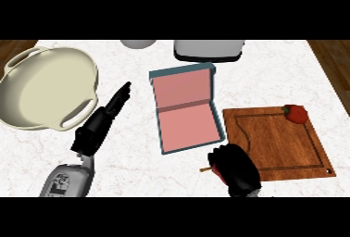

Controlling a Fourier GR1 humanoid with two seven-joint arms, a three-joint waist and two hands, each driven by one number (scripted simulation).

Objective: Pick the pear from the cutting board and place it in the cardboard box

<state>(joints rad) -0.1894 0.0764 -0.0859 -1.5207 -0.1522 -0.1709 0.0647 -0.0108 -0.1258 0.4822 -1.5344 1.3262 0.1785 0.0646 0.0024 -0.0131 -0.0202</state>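
Below the cardboard box [184, 115], the right hand [234, 169] curls its fingers round the pear [212, 168] for carrying; left of it, the left hand [99, 127] rests, fingers straight.

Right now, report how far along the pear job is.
Done: the right hand has its fingers curled round the pear, stem poking out, at the cutting board's left edge. In hand: the carry to the cardboard box. Left: release inside; the box shows only its pink floor. The left hand rests open.
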